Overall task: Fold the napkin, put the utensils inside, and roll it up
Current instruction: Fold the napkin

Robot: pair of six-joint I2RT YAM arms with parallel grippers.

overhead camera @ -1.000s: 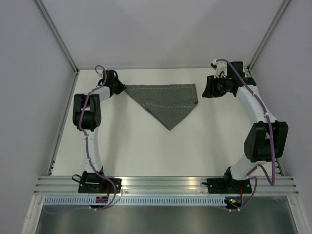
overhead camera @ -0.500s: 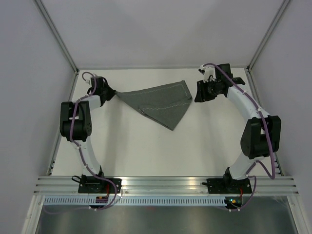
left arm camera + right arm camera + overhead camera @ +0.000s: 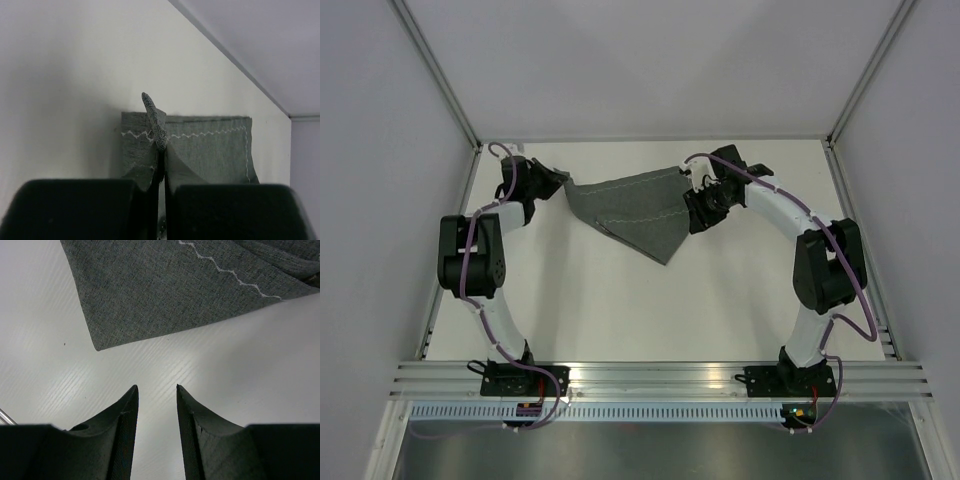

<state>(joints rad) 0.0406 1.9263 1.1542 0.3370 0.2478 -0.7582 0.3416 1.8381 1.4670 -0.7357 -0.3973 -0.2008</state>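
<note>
The napkin (image 3: pixel 640 210) is a dark grey cloth with a pale zigzag stitch, lying folded into a rough triangle at the back middle of the table. My left gripper (image 3: pixel 557 184) is shut on its left corner. In the left wrist view the cloth (image 3: pixel 210 150) is pinched between my jaws (image 3: pixel 162 150) and a tuft pokes up above them. My right gripper (image 3: pixel 698 217) hovers at the napkin's right edge. In the right wrist view it (image 3: pixel 156 388) is open and empty over bare table, with a corner of the napkin (image 3: pixel 165 295) just beyond the fingertips. The fork is out of view.
The white table (image 3: pixel 620 310) is walled by pale panels at the back and both sides. An aluminium rail (image 3: pixel 660 378) with the arm bases runs along the near edge.
My right arm has swung left and down from the back right corner to the napkin's right edge. The napkin's right side has shifted left and its top edge now slants; my left gripper keeps hold of the left corner.
</note>
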